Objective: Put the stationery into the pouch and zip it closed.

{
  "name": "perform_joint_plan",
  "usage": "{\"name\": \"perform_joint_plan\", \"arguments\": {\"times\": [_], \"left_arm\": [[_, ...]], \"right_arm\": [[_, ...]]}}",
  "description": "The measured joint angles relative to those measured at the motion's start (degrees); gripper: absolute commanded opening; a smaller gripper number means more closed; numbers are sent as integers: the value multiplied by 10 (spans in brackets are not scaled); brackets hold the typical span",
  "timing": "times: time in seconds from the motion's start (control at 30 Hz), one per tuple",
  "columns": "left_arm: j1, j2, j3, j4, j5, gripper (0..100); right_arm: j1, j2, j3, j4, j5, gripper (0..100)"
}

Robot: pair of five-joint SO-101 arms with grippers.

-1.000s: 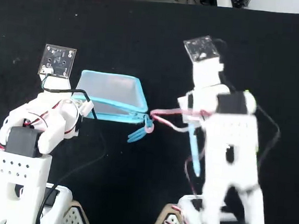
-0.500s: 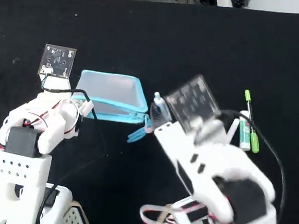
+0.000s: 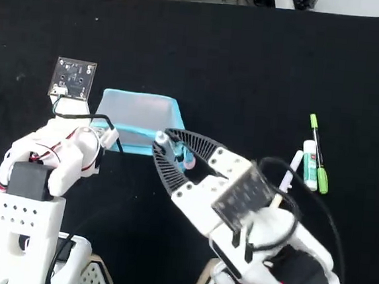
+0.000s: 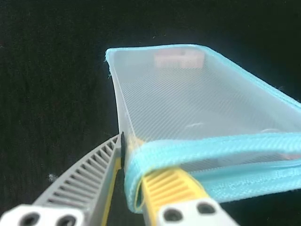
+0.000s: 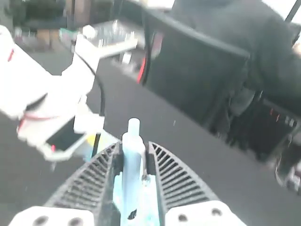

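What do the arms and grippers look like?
The left arm and right arm are white shells with black servos and black cables; the left also carries red wires. The left gripper has one grey ribbed finger and one yellow; the right gripper has two dark ribbed fingers.

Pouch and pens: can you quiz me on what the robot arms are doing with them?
1. True or false: the left gripper is shut on the pouch at its edge.
2. What does the right gripper hold? A: a light blue pen. B: scissors. C: an eraser.
3. Fill the gap: the thin pen lying on the table is coloured ____.
Key: 1 true; 2 A; 3 green.
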Motion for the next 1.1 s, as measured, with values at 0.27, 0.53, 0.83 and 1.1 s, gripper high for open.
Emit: {"name": "perform_joint_plan", "arguments": {"times": [0.27,0.53,0.83,1.1], "left_arm": [[0,0,4,0,0,31],[0,0,4,0,0,30],[0,1,4,-1,0,30],[2,5,4,-1,0,30]], "right_arm": [[-1,-122,89,-121,0,11],[-1,-172,188,-217,0,11],[-3,-177,295,-338,-1,11],[-3,-177,366,-417,-1,11]]}}
